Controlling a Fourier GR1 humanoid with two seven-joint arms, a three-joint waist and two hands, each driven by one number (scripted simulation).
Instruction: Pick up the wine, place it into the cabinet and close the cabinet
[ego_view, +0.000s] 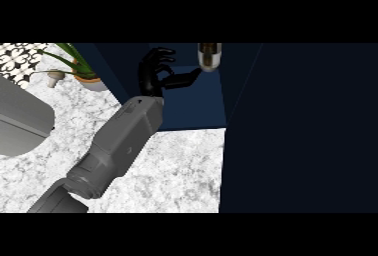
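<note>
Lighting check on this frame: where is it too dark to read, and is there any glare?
Head view: the marble counter is bright and even; the cabinet interior is dim, so the black left hand barely stands out; the wine bottle carries a pale highlight; the dark panel at right is near black.

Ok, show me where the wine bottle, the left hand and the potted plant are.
wine bottle (210, 56): head view, on the middle of its body.
left hand (152, 76): head view, on the palm, below the fingers.
potted plant (92, 82): head view, on its pot.
</note>
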